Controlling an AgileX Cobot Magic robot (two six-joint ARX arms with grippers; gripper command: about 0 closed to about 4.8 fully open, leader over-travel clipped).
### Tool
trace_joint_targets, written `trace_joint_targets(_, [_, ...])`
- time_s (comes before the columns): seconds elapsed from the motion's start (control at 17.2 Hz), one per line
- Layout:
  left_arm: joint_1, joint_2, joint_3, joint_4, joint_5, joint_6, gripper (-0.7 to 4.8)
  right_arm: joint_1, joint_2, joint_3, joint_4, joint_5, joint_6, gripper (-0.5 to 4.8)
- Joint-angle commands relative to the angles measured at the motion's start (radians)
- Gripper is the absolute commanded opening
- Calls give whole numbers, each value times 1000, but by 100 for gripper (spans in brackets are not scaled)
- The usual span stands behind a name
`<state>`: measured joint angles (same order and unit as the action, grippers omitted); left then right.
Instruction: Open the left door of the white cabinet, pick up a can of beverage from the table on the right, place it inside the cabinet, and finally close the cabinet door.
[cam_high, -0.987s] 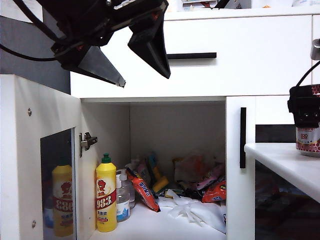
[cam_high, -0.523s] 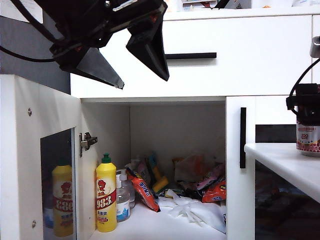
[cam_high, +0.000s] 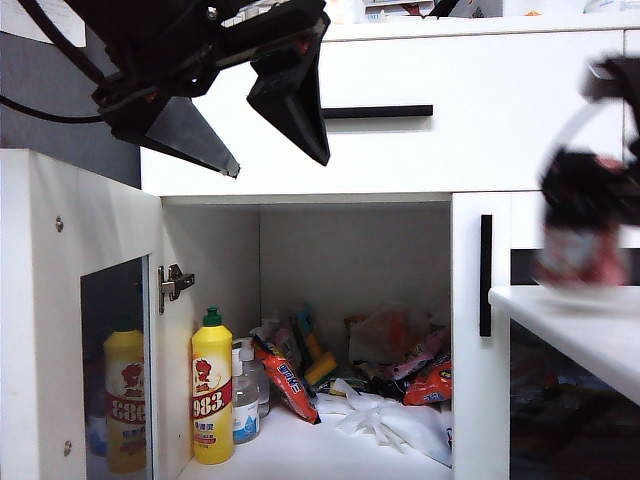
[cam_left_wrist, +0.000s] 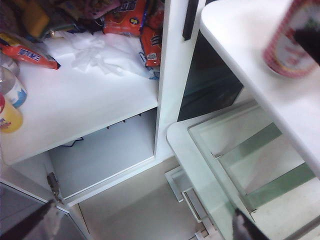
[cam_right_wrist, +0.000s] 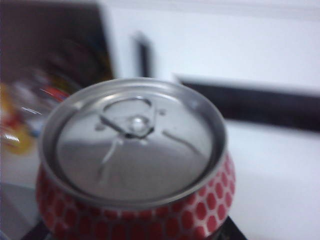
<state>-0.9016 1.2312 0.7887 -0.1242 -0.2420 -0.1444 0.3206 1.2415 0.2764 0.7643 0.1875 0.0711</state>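
Two grippers show: the left gripper (cam_high: 270, 155) hangs with fingers spread wide above the open white cabinet (cam_high: 480, 130), while the blurred right gripper (cam_high: 590, 195) clasps the can of beverage (cam_high: 578, 255) just over the table (cam_high: 570, 325).

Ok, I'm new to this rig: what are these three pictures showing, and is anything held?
You see two robot arms, each ending in two fingers. The wide picture comes from a fixed camera facing the white cabinet, whose left door stands open. The other two come from cameras on the wrists. The left gripper hangs open and empty in front of the drawer. The right gripper, blurred, sits over the can of beverage at the table edge and appears closed on it. Inside the cabinet stand a yellow bottle and snack packets.
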Motion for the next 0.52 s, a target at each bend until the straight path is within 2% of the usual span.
trace_joint_targets(0.06, [0, -28, 3, -18, -8, 17, 479, 46, -13, 97, 59, -34, -1, 229])
trace_joint_targets(0.17, [1, -75, 3, -73, -36, 18, 479, 106, -12, 176, -21, -65, -1, 229])
trace_joint_targets(0.35, [1, -181, 2, -100, -35, 18, 479, 122, 1, 276, -139, -167, 0, 229])
trace_joint_targets(0.46, [1, -260, 2, -150, -62, 18, 479, 122, 53, 302, -83, -178, 0, 229])
trace_joint_targets(0.52, [1, -290, 2, -193, -83, 17, 479, 122, 106, 315, -41, -236, 1, 229])
